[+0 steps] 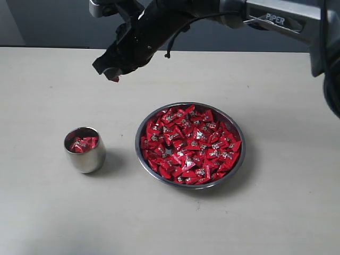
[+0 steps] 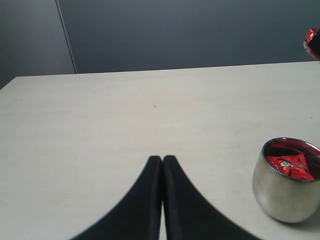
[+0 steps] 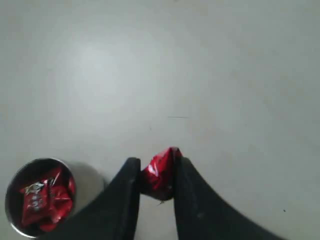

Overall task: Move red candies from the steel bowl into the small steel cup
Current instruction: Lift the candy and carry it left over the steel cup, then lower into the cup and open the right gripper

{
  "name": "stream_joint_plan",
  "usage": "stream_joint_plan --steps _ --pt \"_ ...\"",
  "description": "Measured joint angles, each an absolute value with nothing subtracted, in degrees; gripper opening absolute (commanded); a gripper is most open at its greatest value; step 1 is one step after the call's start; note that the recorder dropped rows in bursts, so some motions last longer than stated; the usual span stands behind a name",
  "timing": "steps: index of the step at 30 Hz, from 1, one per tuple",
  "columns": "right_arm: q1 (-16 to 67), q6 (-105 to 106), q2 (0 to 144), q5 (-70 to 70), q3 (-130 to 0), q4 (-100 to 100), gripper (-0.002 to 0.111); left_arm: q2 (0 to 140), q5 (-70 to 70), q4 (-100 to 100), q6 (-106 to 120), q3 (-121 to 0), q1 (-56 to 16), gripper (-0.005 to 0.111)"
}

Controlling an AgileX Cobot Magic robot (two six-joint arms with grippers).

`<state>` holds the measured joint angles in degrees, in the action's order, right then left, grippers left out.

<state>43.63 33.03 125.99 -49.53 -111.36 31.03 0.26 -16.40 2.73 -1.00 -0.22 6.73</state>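
The steel bowl (image 1: 235,125) sits right of the table's middle, heaped with red candies (image 1: 190,145). Left of it stands the small steel cup (image 1: 85,150) (image 2: 286,185) (image 3: 38,197), upright, with a few red candies inside. My right gripper (image 1: 112,74) (image 3: 156,169) hangs high over the table, behind the cup and to its right, shut on one red candy (image 3: 161,173) pinched between its black fingers. The left gripper (image 2: 162,161) is shut with nothing in it, high over bare table beside the cup.
The pale table (image 1: 42,85) stretches wide on all sides of the cup and bowl. A dark wall (image 2: 190,30) rises behind its far edge. The right arm (image 1: 276,18) reaches in from the upper right.
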Motion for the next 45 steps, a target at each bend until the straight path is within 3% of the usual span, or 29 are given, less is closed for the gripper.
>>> stream_joint_plan --steps 8,14,22,24,29,32,45 --pt "49.4 42.9 133.1 -61.7 -127.2 31.1 -0.001 0.3 -16.4 2.7 -1.0 -0.2 6.7 0.0" --pt "55.7 44.6 137.4 -67.6 -128.0 22.6 -0.001 0.3 -16.4 2.7 -1.0 -0.2 6.7 0.0" --pt "56.2 43.8 137.9 -69.0 -128.0 20.6 -0.001 0.3 -16.4 2.7 -1.0 -0.2 6.7 0.0" --pt "56.2 42.8 137.9 -68.1 -128.0 19.1 0.003 0.3 -16.4 2.7 -1.0 -0.2 6.7 0.0" --pt "56.2 42.1 137.9 -67.8 -128.0 18.5 0.03 0.3 -16.4 2.7 -1.0 -0.2 6.7 0.0" --pt "56.2 42.0 137.9 -67.8 -128.0 18.5 0.04 0.3 -16.4 2.7 -1.0 -0.2 6.7 0.0" --pt "56.2 40.9 137.9 -68.0 -128.0 18.5 0.04 0.3 -16.4 2.7 -1.0 -0.2 6.7 0.0"
